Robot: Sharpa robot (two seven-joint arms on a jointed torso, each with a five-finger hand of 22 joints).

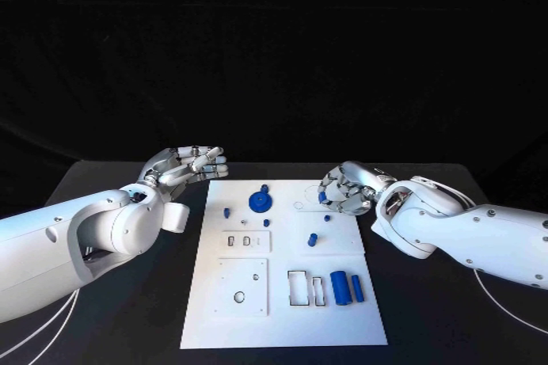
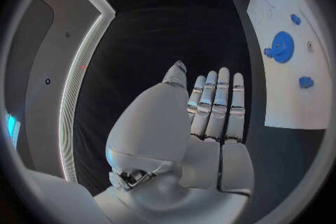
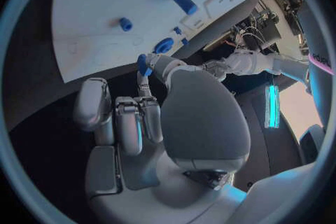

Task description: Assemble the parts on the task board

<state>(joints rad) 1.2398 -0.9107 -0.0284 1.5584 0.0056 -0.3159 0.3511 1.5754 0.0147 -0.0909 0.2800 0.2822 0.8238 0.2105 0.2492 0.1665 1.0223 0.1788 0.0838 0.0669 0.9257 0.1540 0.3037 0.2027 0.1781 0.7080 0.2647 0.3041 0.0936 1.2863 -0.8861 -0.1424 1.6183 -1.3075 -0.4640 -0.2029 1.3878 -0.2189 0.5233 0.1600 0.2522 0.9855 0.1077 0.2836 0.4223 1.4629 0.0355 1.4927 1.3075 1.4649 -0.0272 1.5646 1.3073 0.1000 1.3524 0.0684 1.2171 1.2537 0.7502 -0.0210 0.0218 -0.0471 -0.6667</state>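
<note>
Pinching a small blue plastic part (image 3: 143, 63) at right hand's (image 1: 346, 189) fingertips, left hand (image 1: 188, 165) empty, spread; risks slipping, dropping onto white task board (image 1: 286, 317) below.

Black table (image 1: 126, 317) against a black backdrop (image 1: 274, 64), unlit beyond its far edge. Left wrist view: grey wall panel (image 2: 42, 67) bordered by a white light strip (image 2: 77, 84). Right wrist view: vertical cyan light tube (image 3: 271, 106) beside cluttered equipment (image 3: 269, 8).
</note>
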